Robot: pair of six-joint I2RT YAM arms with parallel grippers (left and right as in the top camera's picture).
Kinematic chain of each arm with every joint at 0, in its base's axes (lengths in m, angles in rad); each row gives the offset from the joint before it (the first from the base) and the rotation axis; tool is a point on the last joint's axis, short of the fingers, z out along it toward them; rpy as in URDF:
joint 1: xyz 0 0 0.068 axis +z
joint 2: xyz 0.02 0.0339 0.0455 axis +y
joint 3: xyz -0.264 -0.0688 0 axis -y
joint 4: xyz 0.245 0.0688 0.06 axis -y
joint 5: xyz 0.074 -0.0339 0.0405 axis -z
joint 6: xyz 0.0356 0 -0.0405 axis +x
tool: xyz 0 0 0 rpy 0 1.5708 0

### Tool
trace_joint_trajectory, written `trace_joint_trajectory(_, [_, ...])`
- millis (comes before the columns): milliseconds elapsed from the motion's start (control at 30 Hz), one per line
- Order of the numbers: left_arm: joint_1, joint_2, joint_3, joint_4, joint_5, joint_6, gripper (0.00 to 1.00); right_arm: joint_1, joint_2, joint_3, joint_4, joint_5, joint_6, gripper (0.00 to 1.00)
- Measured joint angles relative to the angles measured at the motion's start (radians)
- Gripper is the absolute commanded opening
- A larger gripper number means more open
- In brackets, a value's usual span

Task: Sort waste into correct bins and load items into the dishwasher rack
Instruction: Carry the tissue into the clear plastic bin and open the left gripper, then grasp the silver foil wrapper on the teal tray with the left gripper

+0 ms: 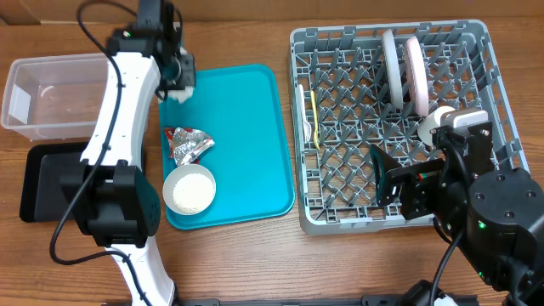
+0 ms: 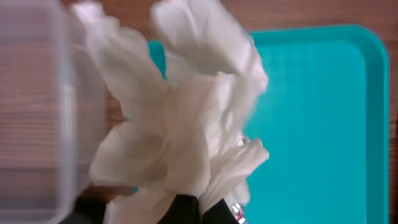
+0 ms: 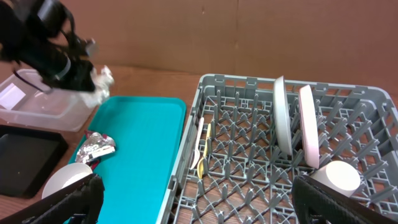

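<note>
Left gripper (image 1: 178, 81): clamping tight on the crumpled white paper napkin (image 2: 186, 106), folds billowing out above the dark fingertips in the wrist view.
Napkin position: hanging at the far-left corner of the teal tray (image 1: 246, 127), just beside the clear plastic tub (image 1: 17, 102), apparently off the surface, though I am not certain of that.
Why held so: the pinch is taking the bunched middle, so the loose paper is staying together for a carry.
Step in hand: looking like paper waste heading for a bin; the tub is nearest, and the black tray (image 1: 38, 183) is lying in front of it.
Right gripper (image 1: 391, 183): jaws spread wide, gripping nothing, hovering over the near side of the dishwasher rack (image 1: 391, 32).
Rack load: the pink plate (image 1: 392, 68) and the white plate (image 1: 416, 75) are standing on edge between pegs so they drain and stay put; the small white cup (image 1: 432, 126) is sitting near them; a thin yellow utensil (image 1: 314, 115) is lying along the left side.
Waiting on the tray: the red-and-silver foil wrapper (image 1: 189, 144) and the small white bowl (image 1: 189, 189), looking full of whitish grains.
Progress: roughly midway, I judge; bins looking empty.
Risk: a trailing fold could be snagging the tub rim.
</note>
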Motion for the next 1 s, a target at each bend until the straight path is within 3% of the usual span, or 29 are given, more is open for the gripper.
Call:
trace_joint_trajectory(233, [0.026, -0.013, 0.113, -0.032, -0.188, 0.0, 0.04, 0.0, 0.0, 0.0, 0.0, 0.0, 0.0, 1.0])
trace_joint_trajectory(367, [0.148, -0.013, 0.113, -0.032, -0.223, -0.026, 0.07, 0.0, 0.0, 0.0, 0.0, 0.0, 0.0, 1.0])
trace_joint_trajectory(400, [0.2, -0.012, 0.113, -0.032, -0.203, -0.032, 0.4, 0.0, 0.0, 0.0, 0.0, 0.0, 0.0, 1.0])
trace_joint_trajectory(433, [0.236, -0.011, 0.113, -0.034, -0.182, -0.033, 0.62, 0.0, 0.0, 0.0, 0.0, 0.0, 0.0, 1.0])
trace_joint_trajectory(500, [0.29, -0.01, 0.113, -0.054, -0.131, -0.035, 0.85, 0.0, 0.0, 0.0, 0.0, 0.0, 0.0, 1.0])
trace_joint_trajectory(567, [0.332, -0.005, 0.113, -0.082, -0.071, -0.031, 0.91, 0.0, 0.0, 0.0, 0.0, 0.0, 0.0, 1.0])
trace_joint_trajectory(633, [0.333, -0.005, 0.113, -0.086, -0.038, -0.017, 0.92, 0.0, 0.0, 0.0, 0.0, 0.0, 0.0, 1.0])
trace_joint_trajectory(733, [0.32, -0.005, 0.113, -0.097, 0.001, 0.022, 0.72, 0.0, 0.0, 0.0, 0.0, 0.0, 0.0, 1.0])
trace_joint_trajectory(867, [0.286, -0.005, 0.114, -0.168, 0.089, 0.09, 0.73, 0.0, 0.0, 0.0, 0.0, 0.0, -0.001, 1.0])
trace_joint_trajectory(1000, [0.161, -0.005, 0.112, -0.3, 0.164, 0.165, 0.73, 0.0, 0.0, 0.0, 0.0, 0.0, 0.0, 1.0])
